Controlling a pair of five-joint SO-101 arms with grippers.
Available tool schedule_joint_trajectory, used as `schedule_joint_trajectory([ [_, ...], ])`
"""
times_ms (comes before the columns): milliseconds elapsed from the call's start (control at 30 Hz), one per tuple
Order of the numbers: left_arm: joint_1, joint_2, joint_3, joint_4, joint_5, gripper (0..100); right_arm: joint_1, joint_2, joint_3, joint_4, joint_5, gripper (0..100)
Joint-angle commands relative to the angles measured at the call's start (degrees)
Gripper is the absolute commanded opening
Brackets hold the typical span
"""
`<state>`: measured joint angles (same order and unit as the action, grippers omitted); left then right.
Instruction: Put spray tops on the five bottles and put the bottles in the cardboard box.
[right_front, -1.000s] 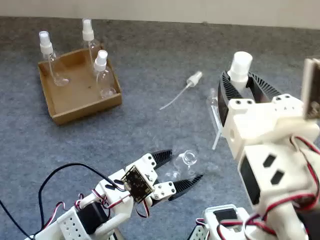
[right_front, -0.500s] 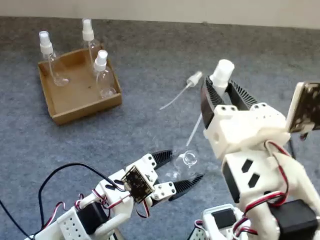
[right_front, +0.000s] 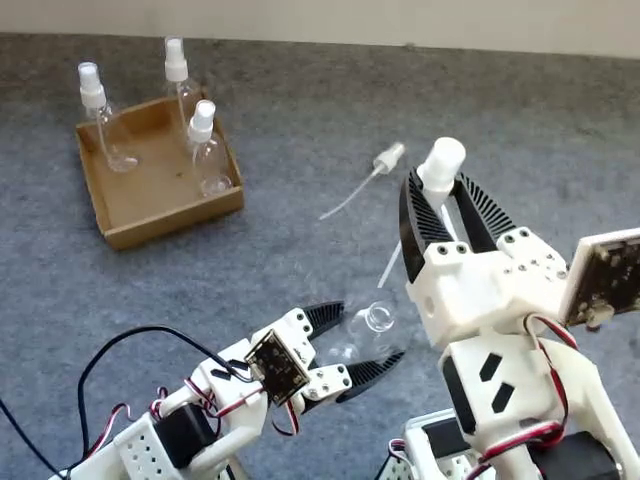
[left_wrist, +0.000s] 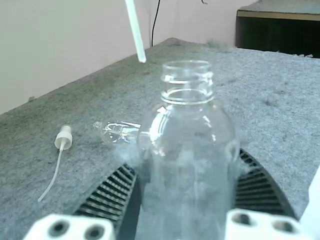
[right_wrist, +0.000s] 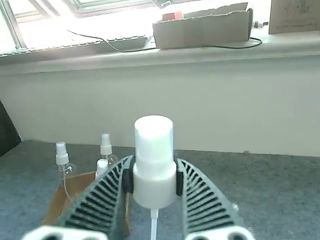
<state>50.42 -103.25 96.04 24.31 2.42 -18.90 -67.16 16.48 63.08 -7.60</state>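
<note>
Cardboard box (right_front: 170, 222) holds three capped bottles (right_front: 205, 150); left fingers (right_front: 375, 368) grasp an uncapped bottle (right_front: 370, 325), right fingers (right_front: 412, 225) a spray top (right_front: 441, 162).

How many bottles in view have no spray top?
2. One open bottle stands in the left arm's jaws; the second bottle lies on the table near the loose spray top.

Grey felt-like table (right_front: 300, 120), three things lying on it.
An open, shallow brown cardboard box (right_front: 170, 222) sits at the far left of the table, turned at an angle to its edge. Well apart from it, near the middle, a loose white spray top (right_front: 388, 158) lies on its side, its thin tube trailing towards the near left. Just beside the spray top's head a clear uncapped bottle (left_wrist: 116, 132) lies on its side; whether they touch cannot be told.
</note>
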Motion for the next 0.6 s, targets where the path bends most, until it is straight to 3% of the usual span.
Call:
schedule_joint_trajectory([
  [0, -1.98, -0.92, 1.1, 1.58, 0.44, 14, -0.13, -0.4, -3.74, -1.54, 1.14, 0.5],
  [200, -7.87, -0.92, 1.1, 1.49, 0.62, 14, -0.4, -0.48, -4.0, -1.54, 1.05, 0.5],
  [467, -7.69, -0.92, 1.1, 1.41, 0.7, 14, -0.48, -0.48, -3.47, -1.8, 0.79, 0.5],
  [567, -7.69, -0.92, 1.1, 1.41, 0.7, 14, -3.56, -0.48, -3.47, -1.98, 0.79, 0.5],
])
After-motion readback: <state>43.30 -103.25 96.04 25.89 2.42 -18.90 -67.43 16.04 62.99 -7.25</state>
